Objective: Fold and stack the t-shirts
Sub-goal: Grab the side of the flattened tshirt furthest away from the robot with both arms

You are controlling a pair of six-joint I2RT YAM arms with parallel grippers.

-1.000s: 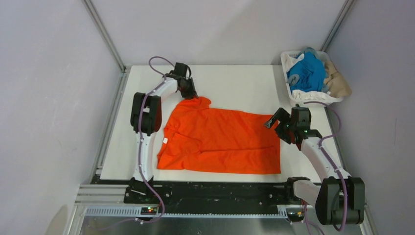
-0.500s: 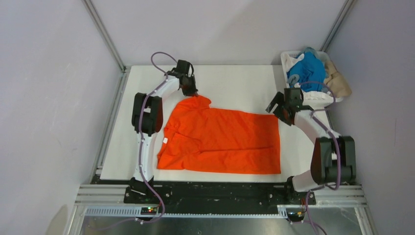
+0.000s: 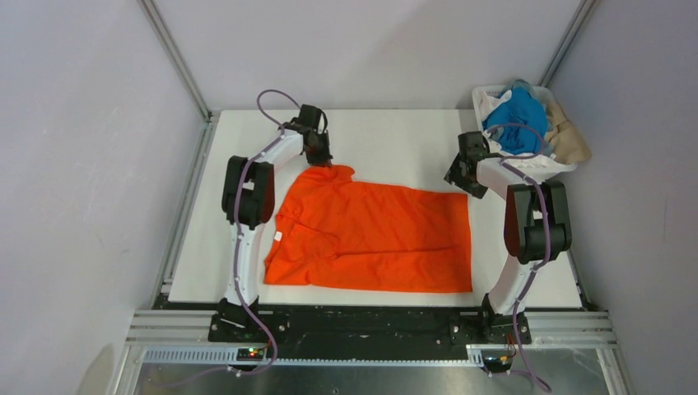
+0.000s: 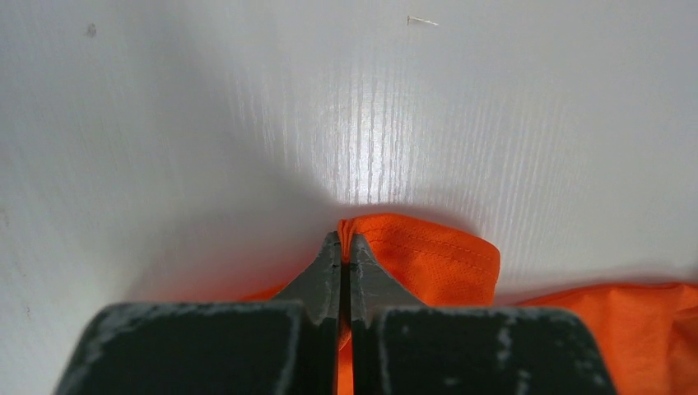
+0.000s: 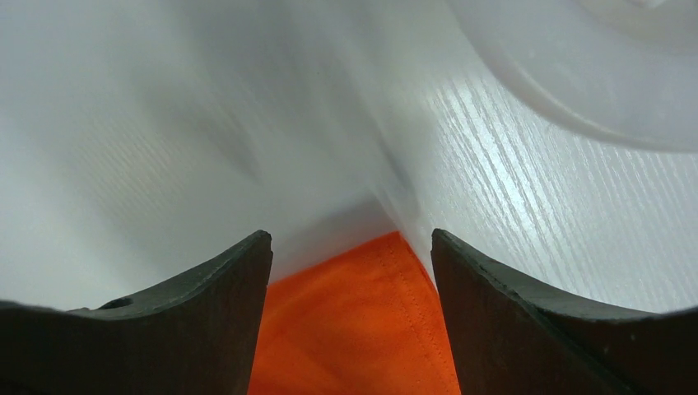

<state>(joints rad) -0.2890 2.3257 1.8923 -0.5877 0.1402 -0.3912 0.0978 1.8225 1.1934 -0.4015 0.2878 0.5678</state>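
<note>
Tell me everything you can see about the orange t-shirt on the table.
The orange t-shirt is bright, soft-looking cloth with stitched hems, spread nearly flat on the white table, collar and small white neck tag at the left, bottom hem at the right. The left gripper is shut on its far sleeve, bunching the edge. The right gripper is open above the far hem corner, not gripping it.

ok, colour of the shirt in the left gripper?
Bright orange t-shirt; top external view shows it best.
</note>
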